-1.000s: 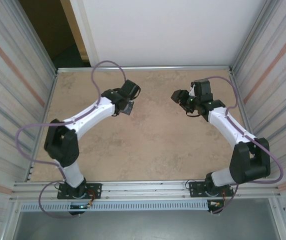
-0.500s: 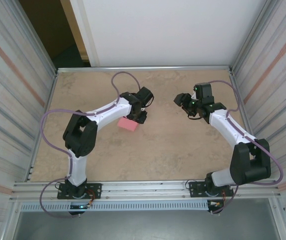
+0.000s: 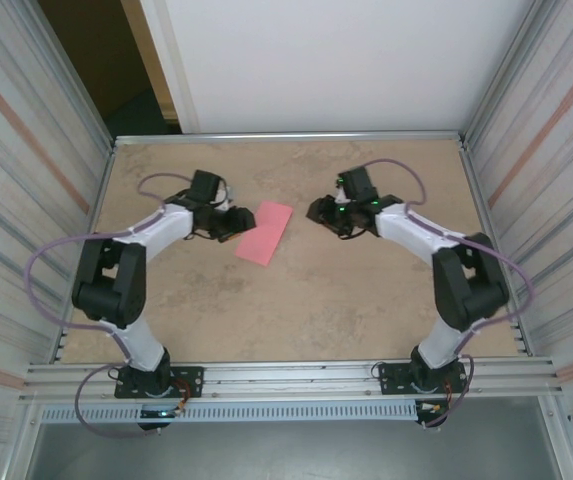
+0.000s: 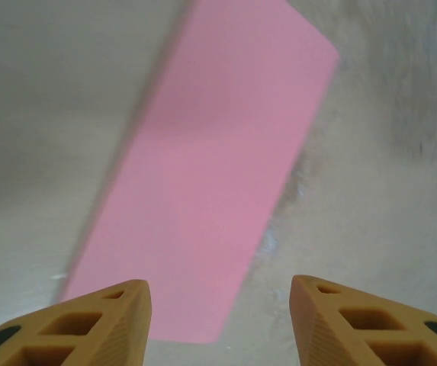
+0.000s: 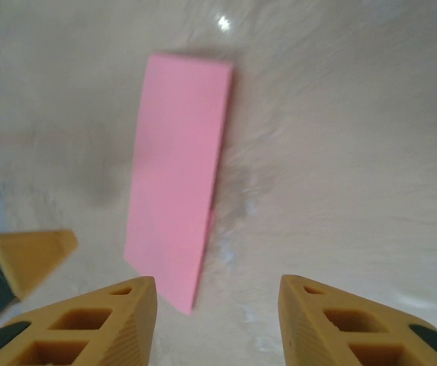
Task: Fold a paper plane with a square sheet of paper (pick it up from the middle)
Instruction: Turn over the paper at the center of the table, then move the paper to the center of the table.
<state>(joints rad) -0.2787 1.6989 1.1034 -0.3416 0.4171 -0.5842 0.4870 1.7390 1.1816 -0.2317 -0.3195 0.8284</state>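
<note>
While the left end effector [image 3: 236, 220] sits low on the counter [image 3: 296, 310], just beside the left long edge of the square sheet of paper [image 3: 264, 232], its wrist camera shows the fingers [image 4: 100, 324] spread wide with nothing between them. One short end of the pink strip lies right in front of the gap.

The paper lies flat near the middle of the counter, between my two arms. It reads as a narrow rectangle and not a square. A sliver of a second layer peeks out along one edge in the right wrist view, so I judge it is doubled over lengthwise.

The right end effector [image 3: 316, 213] is close by on the other side, but apart from the sheet. Its fingers [image 5: 321, 309] are spread wide and empty too.

I take the step in hand to be getting hold of the strip. Thin paper will skate on this smooth surface, so I would use one arm to pin it lightly. I would bring the other in shallow at the middle of a long edge, close slowly, and make sure both layers are caught before lifting.
</note>
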